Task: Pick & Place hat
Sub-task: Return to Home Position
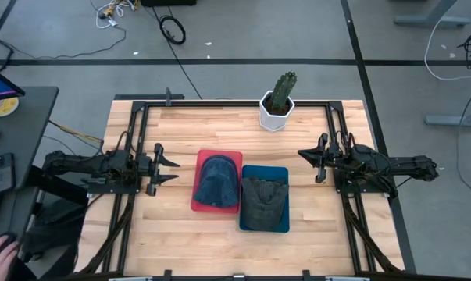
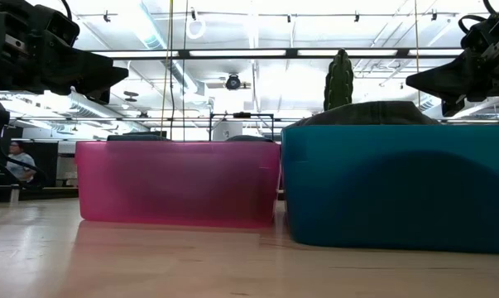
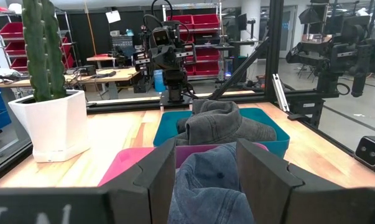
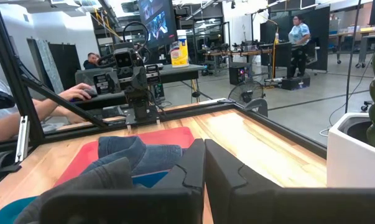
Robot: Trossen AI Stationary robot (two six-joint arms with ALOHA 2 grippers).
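While left pincer (image 1: 173, 166) gapes, right pincer (image 1: 301, 154) hovers closed.

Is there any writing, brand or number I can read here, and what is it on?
No text reads in full.
Left gripper: pale letters on its body, cut off, perhaps "N".
Far-off bottle: label too small.
Red bin, blue bin, blue hat, grey hat, plant pot: no writing shows.

It is a robotics lab: shelves with red bins (image 3: 203, 28), cables (image 1: 173, 30) on the grey floor (image 1: 297, 31), a person (image 4: 297, 37) standing behind.
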